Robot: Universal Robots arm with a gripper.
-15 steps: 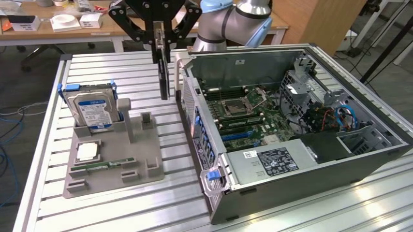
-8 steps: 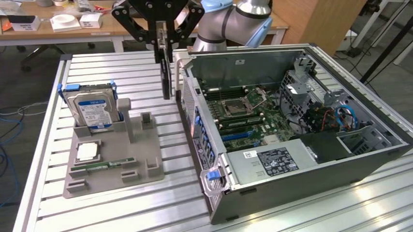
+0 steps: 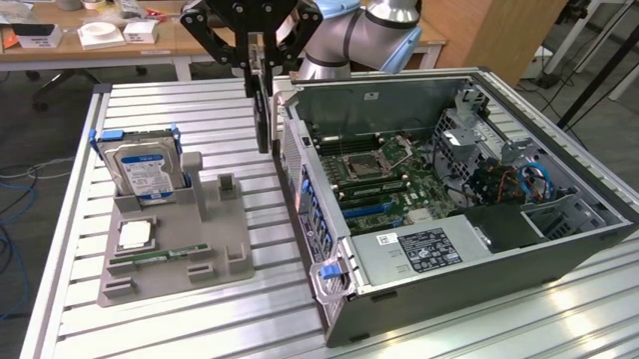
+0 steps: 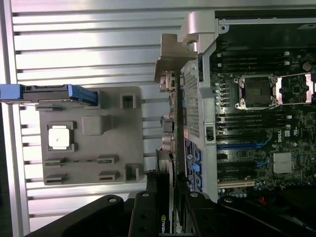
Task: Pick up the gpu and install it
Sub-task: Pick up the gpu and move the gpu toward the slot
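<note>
Exterior view: your gripper (image 3: 262, 66) is clamped narrowly on the gpu (image 3: 265, 120), which hangs on edge between the tray (image 3: 215, 258) and the computer case (image 3: 330, 247).

Wrist view: the metal bracket (image 4: 170, 64) leads. The gpu is probably stiff, light and fragile, so grip its board edges.

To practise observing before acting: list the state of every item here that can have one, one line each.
Green-and-black gpu card, silver bracket: held in the air, not installed.
Black two-finger gripper: shut on the gpu.
Dark metal computer case: side panel off, interior exposed.
Silver hard drive, blue-white label: upright in grey plastic tray.
Square silver processor chip: flat in tray.
</note>
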